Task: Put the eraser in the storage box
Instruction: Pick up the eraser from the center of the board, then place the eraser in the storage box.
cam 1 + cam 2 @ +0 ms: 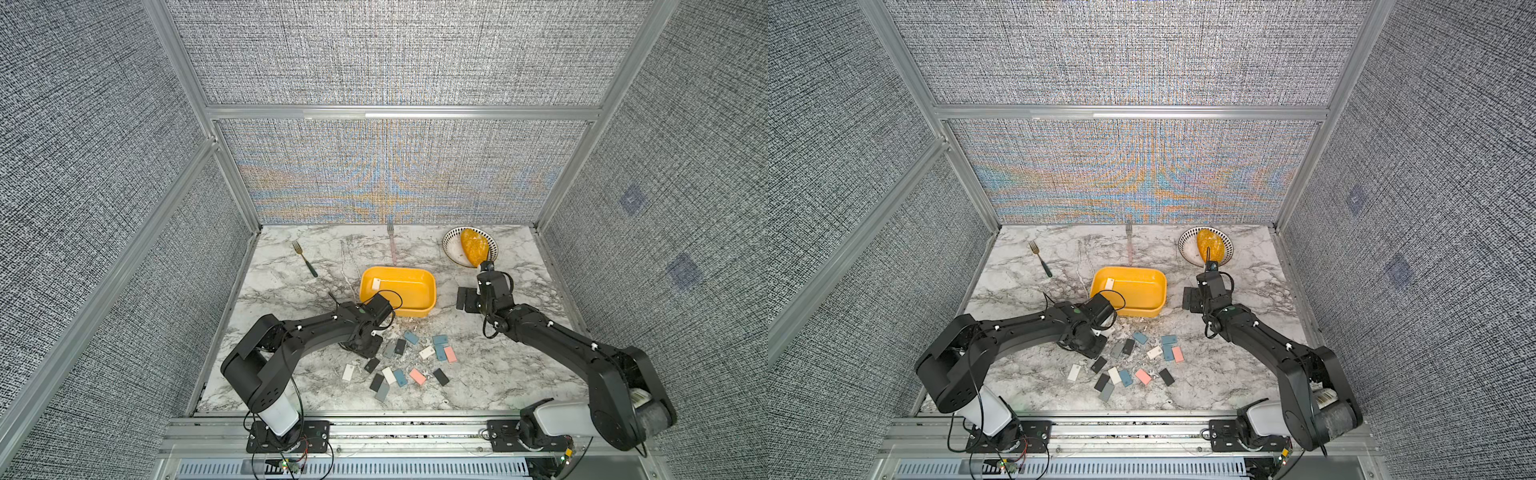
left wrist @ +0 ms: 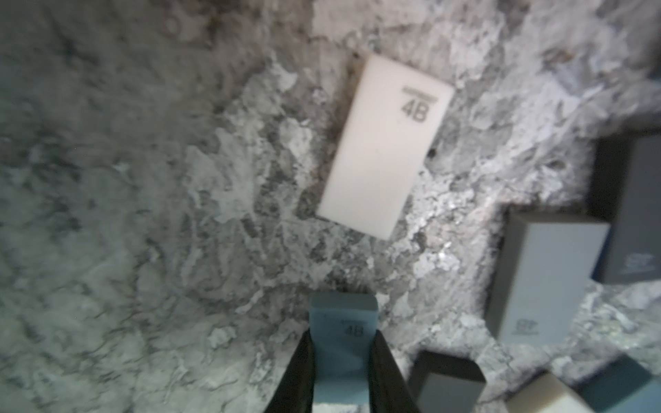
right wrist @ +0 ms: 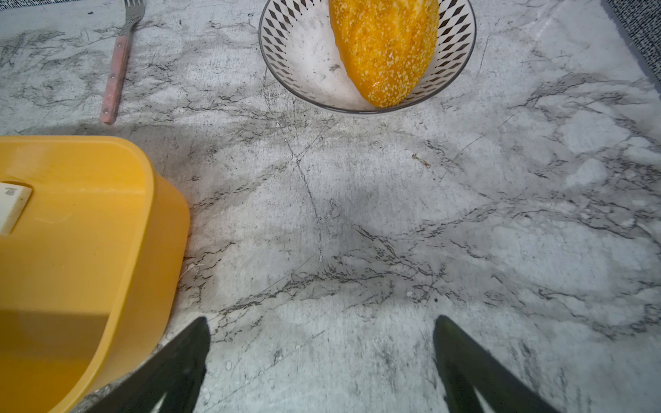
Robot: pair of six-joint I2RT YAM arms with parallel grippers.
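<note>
Erasers [image 1: 417,376], roughly fifteen loose, left claw [image 2: 341,332] clamping one blue eraser [image 2: 341,314], right claw [image 3: 321,318] spread empty

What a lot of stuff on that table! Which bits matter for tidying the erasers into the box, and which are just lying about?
Job: yellow storage box; blue eraser pinched in left gripper; white eraser already inside; scattered erasers.
Lying about: green-handled fork; pink-handled fork; patterned bowl; orange bun in it.

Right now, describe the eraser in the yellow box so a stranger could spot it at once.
Find the yellow storage box in the middle of the marble table. Near its far left corner lies a white eraser. It alone is inside; the other erasers lie outside, nearer the robot.
</note>
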